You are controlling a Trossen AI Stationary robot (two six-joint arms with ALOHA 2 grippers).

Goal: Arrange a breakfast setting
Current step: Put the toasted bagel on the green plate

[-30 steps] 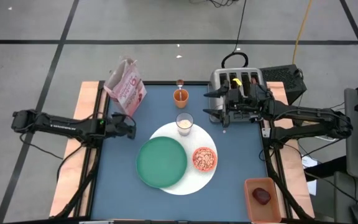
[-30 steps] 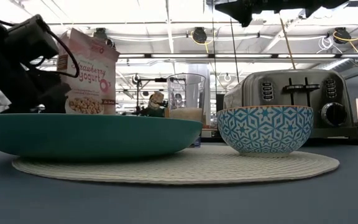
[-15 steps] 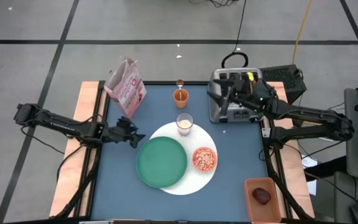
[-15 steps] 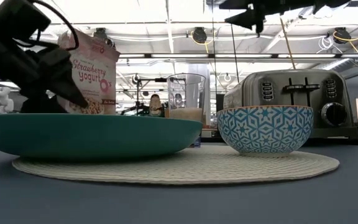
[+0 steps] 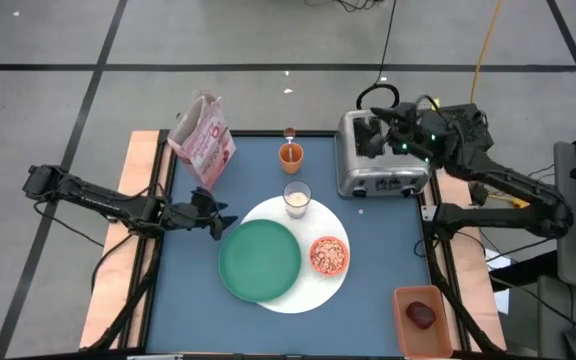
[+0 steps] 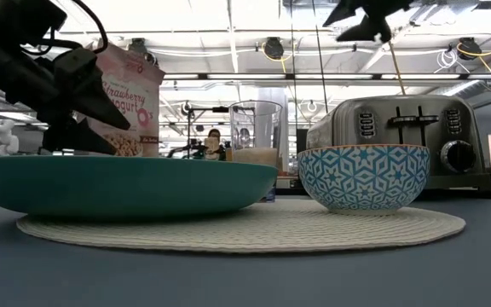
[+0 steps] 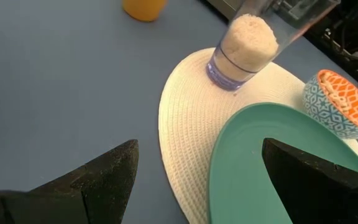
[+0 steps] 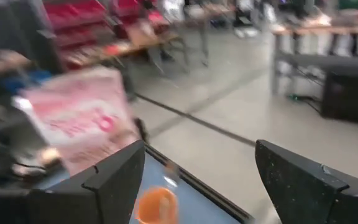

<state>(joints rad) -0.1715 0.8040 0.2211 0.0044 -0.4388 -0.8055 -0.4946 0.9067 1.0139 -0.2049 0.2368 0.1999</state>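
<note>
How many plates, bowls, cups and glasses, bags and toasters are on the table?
Plates: 1, the green plate
Bowls: 1, the orange bowl
Cups and glasses: 2, the glass of off-white grainy food and the orange cup
Bags: 1, the pink cereal bag
Toasters: 1, the silver toaster
Total: 6

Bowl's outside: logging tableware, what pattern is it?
Blue-and-white geometric star pattern on the bowl, clearest in the low view.
</note>
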